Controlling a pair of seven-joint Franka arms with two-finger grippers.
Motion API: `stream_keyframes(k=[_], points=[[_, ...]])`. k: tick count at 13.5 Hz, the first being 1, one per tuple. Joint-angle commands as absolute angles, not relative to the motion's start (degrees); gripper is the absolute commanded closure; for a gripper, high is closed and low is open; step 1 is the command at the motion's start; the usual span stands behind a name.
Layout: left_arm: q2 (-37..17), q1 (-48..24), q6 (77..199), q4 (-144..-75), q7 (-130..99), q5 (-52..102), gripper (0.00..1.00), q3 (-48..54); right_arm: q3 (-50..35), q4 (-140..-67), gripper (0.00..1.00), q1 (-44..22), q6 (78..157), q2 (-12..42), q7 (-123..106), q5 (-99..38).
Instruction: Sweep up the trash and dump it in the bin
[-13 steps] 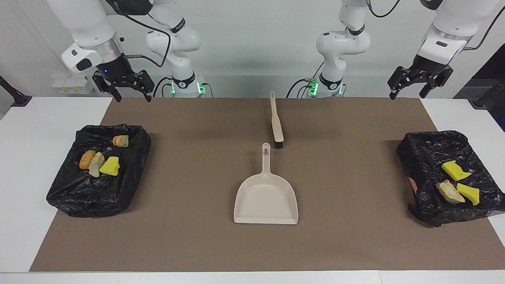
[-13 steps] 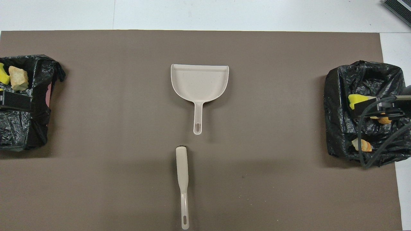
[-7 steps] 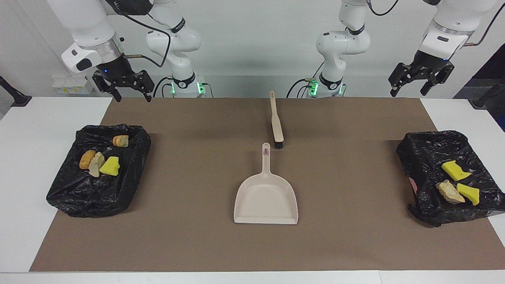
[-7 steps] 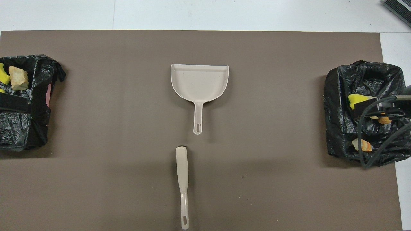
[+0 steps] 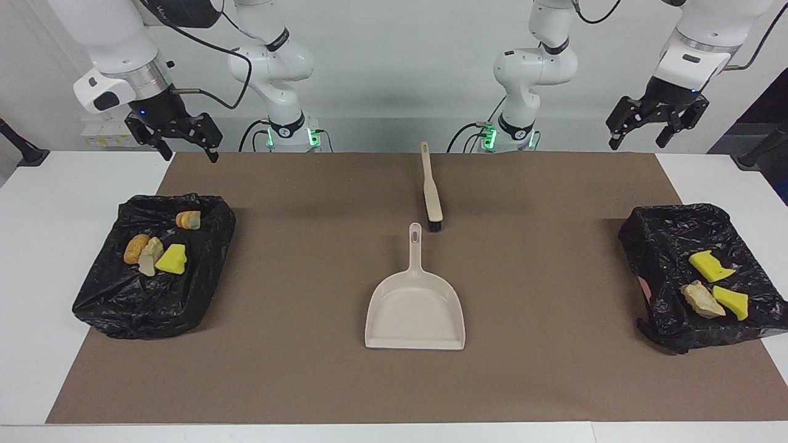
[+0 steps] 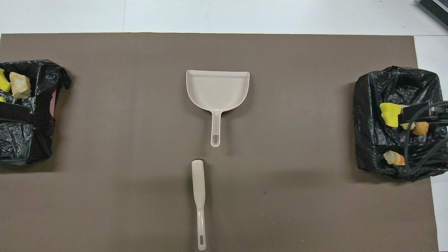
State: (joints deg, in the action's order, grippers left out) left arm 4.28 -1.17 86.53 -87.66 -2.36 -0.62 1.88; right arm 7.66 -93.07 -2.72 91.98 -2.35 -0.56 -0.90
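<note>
All the trash lies in two black-bagged bins. The bin (image 5: 123, 307) at the right arm's end holds a yellow sponge piece (image 5: 171, 259), a cream chunk (image 5: 149, 256) and two bread-like lumps (image 5: 135, 248). In the bin (image 5: 652, 240) at the left arm's end lie two yellow sponge pieces (image 5: 710, 266) and a cream chunk (image 5: 702, 299). At mid-mat rest the beige dustpan (image 5: 415, 307) and, nearer the robots, the brush (image 5: 431, 191). My right gripper (image 5: 188, 151) hangs open and empty above its bin. Above the other bin, my left gripper (image 5: 637, 143) is open and empty.
A brown mat (image 5: 295, 277) covers most of the white table. In the overhead view the dustpan (image 6: 217, 89) has its mouth pointing away from the robots, and the brush (image 6: 198, 196) lies in line with its handle. Cables trail from the right arm over its bin (image 6: 395, 84).
My right gripper has drifted outward toward its end of the table. The left gripper has risen slightly. Trash, dustpan and brush have not moved.
</note>
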Motion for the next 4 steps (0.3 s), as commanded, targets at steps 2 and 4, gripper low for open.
stream_keyframes(k=[2,4], points=[[6.1,-0.7,87.0,-89.7,-2.0,-0.3,0.0,2.1,7.3,-98.9,0.0,-1.2,98.4,-2.9,-4.8,-0.1],[6.1,-0.8,86.7,-89.8,-2.0,-0.3,0.0,2.2,7.4,-102.6,0.0,-0.5,102.5,-1.9,-5.9,-0.1]])
